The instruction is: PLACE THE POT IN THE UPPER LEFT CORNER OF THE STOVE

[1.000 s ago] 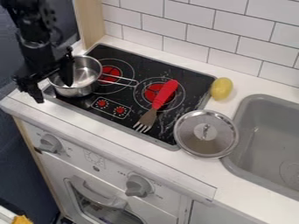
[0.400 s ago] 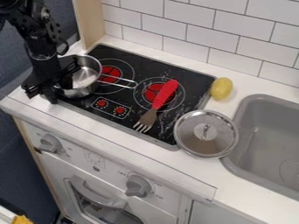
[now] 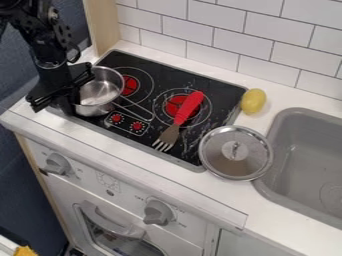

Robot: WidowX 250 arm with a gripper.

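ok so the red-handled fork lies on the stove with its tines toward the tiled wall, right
Not the tines: the camera view shows the red-handled fork on the stove, tines pointing away from the tiled wall, toward the front of the counter.

The arm [image 3: 48, 47] is black and chunky, with small pale spots [image 3: 55, 15], a looped cable [image 3: 78, 52] and angular jaws

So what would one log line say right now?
pot: on stove, left side; gripper: at pot rim; fork: on stove; lid: beside sink
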